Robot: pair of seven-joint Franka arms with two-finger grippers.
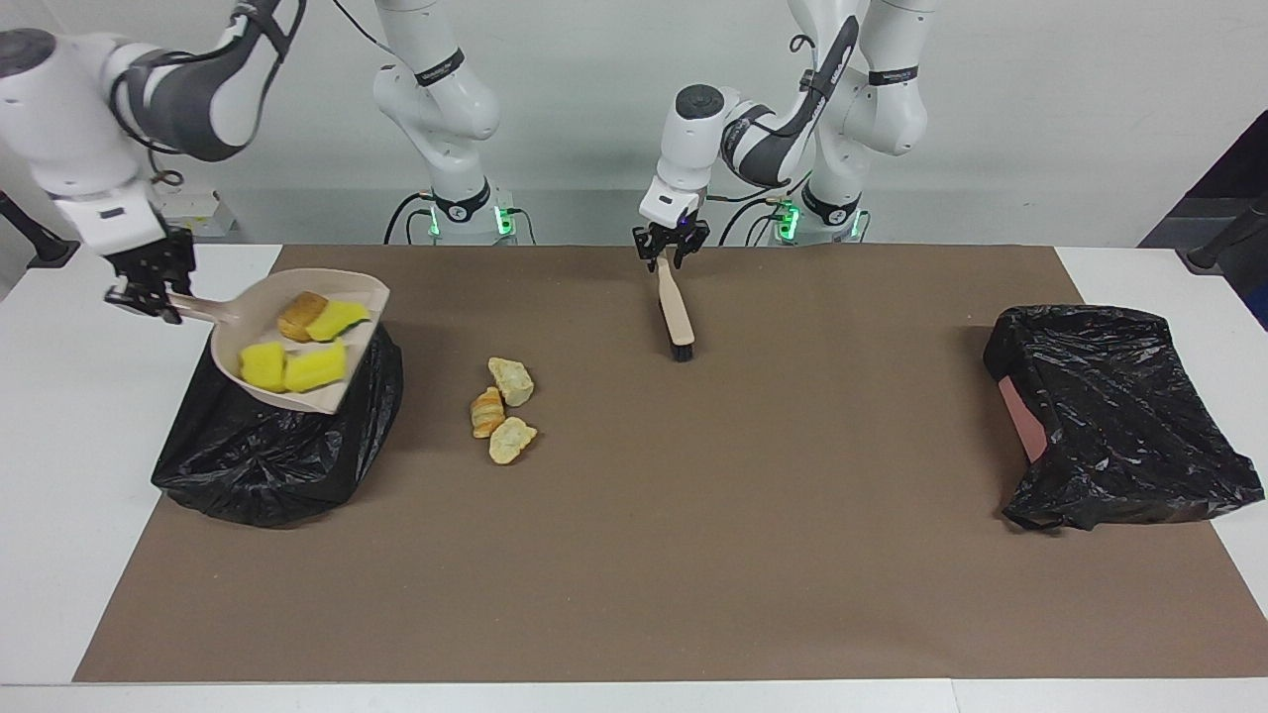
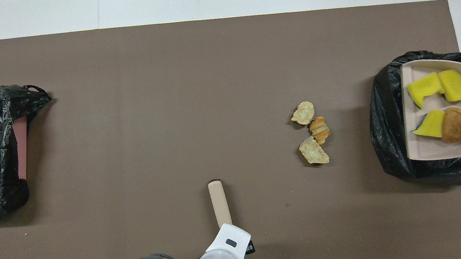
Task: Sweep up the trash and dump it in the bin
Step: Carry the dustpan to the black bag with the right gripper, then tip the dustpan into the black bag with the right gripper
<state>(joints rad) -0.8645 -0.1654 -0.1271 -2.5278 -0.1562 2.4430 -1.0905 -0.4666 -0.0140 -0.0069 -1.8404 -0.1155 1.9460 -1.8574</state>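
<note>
The dustpan [image 1: 297, 342], gripped by the right gripper [image 1: 149, 287], hangs over a bin [image 1: 277, 446], wedges [image 1: 297, 364] and lump [image 1: 301, 315] in it; bread pieces [image 1: 503, 411] lie beside.

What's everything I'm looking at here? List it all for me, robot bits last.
Foam wedges: three, bright yellow, in the dustpan.
Lump: one, tan-orange, in the dustpan beside the wedges.
Bread pieces: three, golden-beige, clustered on the mat between the brush and the bin under the dustpan.
Dustpan: one, beige, held over a bin.
Brush: one, beige handle with black bristles, on the mat.
Bins: two, lined with black bags, one at each end of the mat; the second shows a pink side.
Mat: one, brown, covering the white table.
Right gripper: shut on the dustpan's handle.
Left gripper: opening around the brush's handle.
</note>
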